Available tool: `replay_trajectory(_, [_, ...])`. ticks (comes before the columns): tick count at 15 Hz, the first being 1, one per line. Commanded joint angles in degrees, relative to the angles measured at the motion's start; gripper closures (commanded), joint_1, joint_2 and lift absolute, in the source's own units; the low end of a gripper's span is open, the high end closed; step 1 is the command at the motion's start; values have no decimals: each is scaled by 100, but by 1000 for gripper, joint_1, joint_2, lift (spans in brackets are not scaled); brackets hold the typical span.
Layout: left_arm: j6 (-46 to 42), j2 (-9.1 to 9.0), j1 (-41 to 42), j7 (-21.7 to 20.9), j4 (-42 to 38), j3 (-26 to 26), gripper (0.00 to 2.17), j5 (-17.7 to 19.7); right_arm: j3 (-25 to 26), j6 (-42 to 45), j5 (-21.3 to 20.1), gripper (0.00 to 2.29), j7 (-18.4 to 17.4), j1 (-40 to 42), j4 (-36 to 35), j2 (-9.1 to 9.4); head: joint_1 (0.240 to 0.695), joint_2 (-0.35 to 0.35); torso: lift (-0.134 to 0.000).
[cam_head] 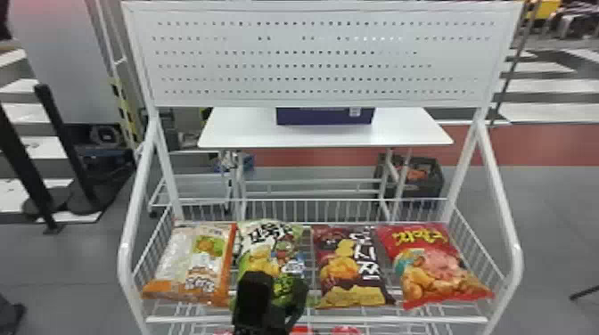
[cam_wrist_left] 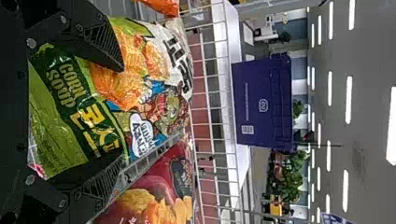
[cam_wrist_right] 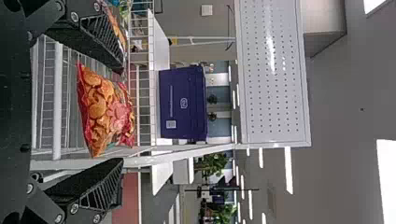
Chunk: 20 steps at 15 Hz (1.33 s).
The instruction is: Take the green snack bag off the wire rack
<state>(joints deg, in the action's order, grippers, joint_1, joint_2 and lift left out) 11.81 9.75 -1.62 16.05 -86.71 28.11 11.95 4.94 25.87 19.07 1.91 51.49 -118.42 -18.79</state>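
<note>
The green snack bag [cam_head: 272, 258] lies on the wire rack [cam_head: 396, 319], second from the left. My left gripper [cam_head: 277, 285] is at the bag's near end, covering part of it. In the left wrist view, my left gripper [cam_wrist_left: 122, 114] is open, with the green bag [cam_wrist_left: 65, 126] spanning the gap. One finger overlaps the bag's face and the other stands by its edge, on the side of the brown bag. My right gripper [cam_wrist_right: 122, 115] is open in the right wrist view, with the red bag [cam_wrist_right: 100, 109] farther off beyond the gap.
An orange-and-white bag [cam_head: 191, 263] lies left of the green one. Right of it are a brown bag [cam_head: 350, 267] and a red bag [cam_head: 436, 265]. White side rails and a pegboard [cam_head: 312, 58] frame the rack. Behind stands a white table [cam_head: 245, 131] with a dark blue box [cam_head: 323, 116].
</note>
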Motion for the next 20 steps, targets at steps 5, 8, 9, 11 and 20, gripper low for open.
replay_trajectory(5, [28,80,461,74,-953,-16,1717,-26,16,1,9,174,-6,-7,3,-28,499,0,0])
replay_trajectory(8, [28,264,830,100,-1770,-16,1717,-17,7,1,9,174,-6,-7,3,-37,499,0,0])
replay_trajectory(9, [28,396,1015,109,-2060,-42,1717,-8,7,1,9,174,-6,-7,3,-37,499,0,0])
replay_trajectory(11, [-165,695,1692,127,-2816,-323,1717,27,7,1,9,174,-6,-16,12,-37,499,0,0])
replay_trajectory(20, [-2855,1117,4636,153,-3950,-1844,1713,115,-37,36,26,174,-6,-86,91,-19,499,0,0])
